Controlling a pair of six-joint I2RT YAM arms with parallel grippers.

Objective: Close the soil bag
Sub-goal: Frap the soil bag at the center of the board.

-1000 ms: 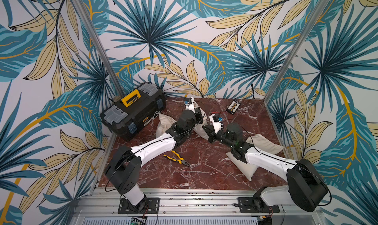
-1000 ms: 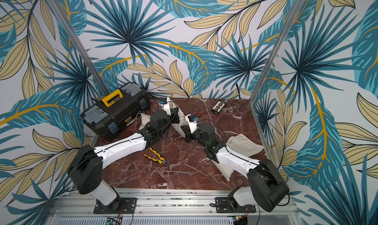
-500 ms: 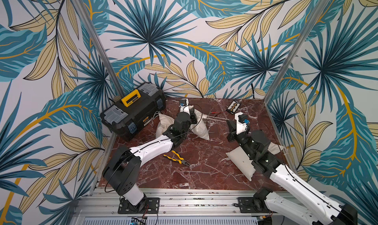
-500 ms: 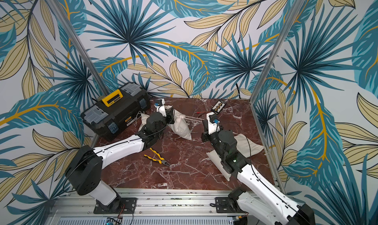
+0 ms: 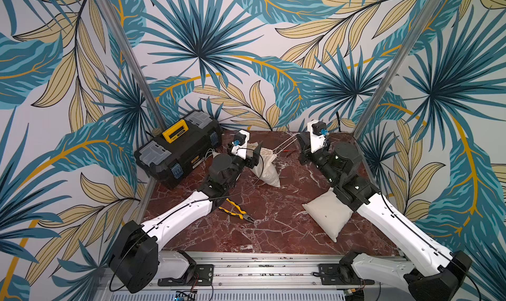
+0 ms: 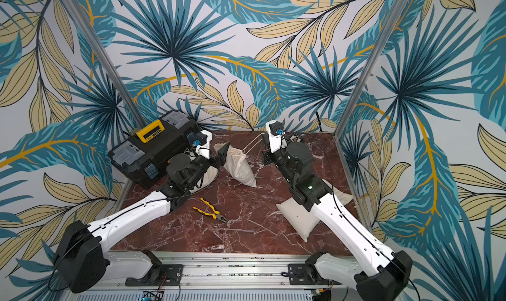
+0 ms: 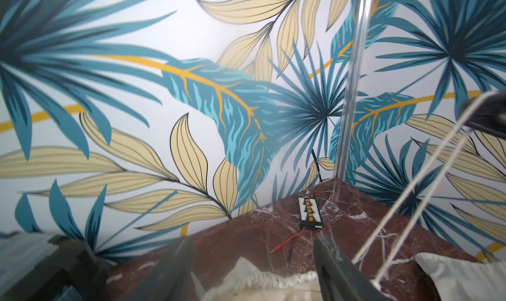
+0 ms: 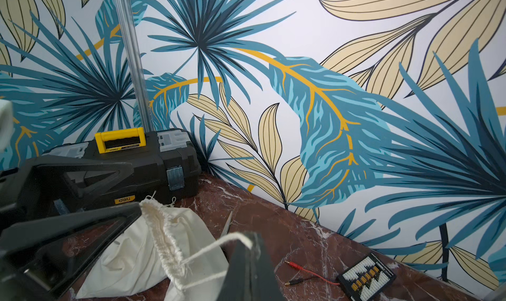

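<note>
— Soil bag (image 5: 267, 166), the cream cloth sack with the gathered neck: where does it lie?
— Toward the back of my red marble tabletop (image 5: 273, 231), between my two pincers. Its body rests on the marble, its neck is lifted, and it is well clear of the front edge.
— Your grip?
— My left pincer (image 7: 253, 236) stands wide apart astride the puckered mouth, holding nothing. My right pincer (image 5: 300, 142) is pinched closed on the white drawstring (image 7: 410, 198), which runs taut from the neck up to it.
— Room to move?
— Bare marble across the middle and front. In the back left corner a black plastic toolbox with a yellow handle (image 5: 178, 149) sits against the wall, near my left wrist. Yellow-handled pliers (image 5: 236, 210) lie beside my left forearm. A second cream sack (image 5: 327, 217) lies under my right forearm, near the right edge. By the back wall a small black connector board (image 8: 365, 279) and a red lead (image 8: 309, 271) lie beyond the cord.
</note>
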